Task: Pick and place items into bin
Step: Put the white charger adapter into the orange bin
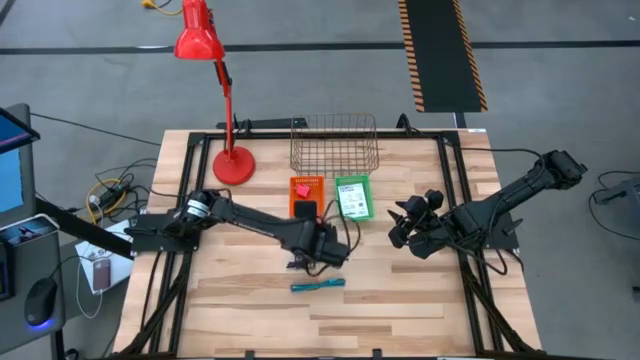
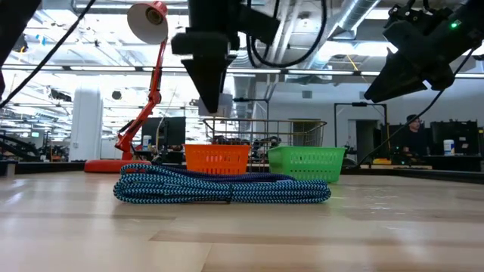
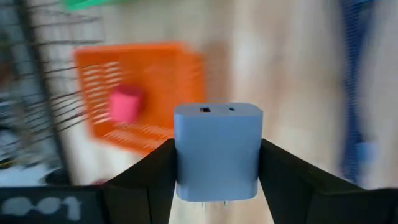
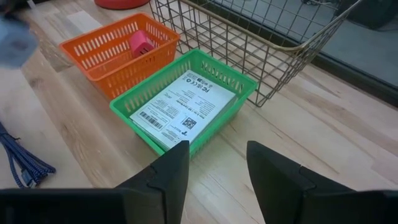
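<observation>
My left gripper (image 1: 318, 240) hovers over the table's middle, just near of the orange bin (image 1: 306, 192), shut on a blue-grey charger block (image 3: 217, 149). In the low view it hangs well above the table (image 2: 208, 91). A red-pink piece (image 3: 126, 102) lies in the orange bin. A white printed card (image 4: 180, 109) lies flat in the green bin (image 4: 186, 106). A teal-blue braided cable (image 1: 318, 285) lies coiled on the table, near of the left gripper. My right gripper (image 4: 217, 168) is open, raised to the right of the green bin, and touches nothing. My left gripper pinches the charger block between its two fingers (image 3: 149, 174), one on each narrow side. The face with the two ports (image 3: 217, 111) points away from the wrist, and the metal prongs (image 3: 214, 204) point back toward it. The block is lifted clear of the table.
A wire basket (image 1: 334, 143) stands at the far edge behind the two bins. A red desk lamp (image 1: 215, 90) rises from its round base at far left. Bare wood lies at the near side, around the cable (image 2: 219, 189).
</observation>
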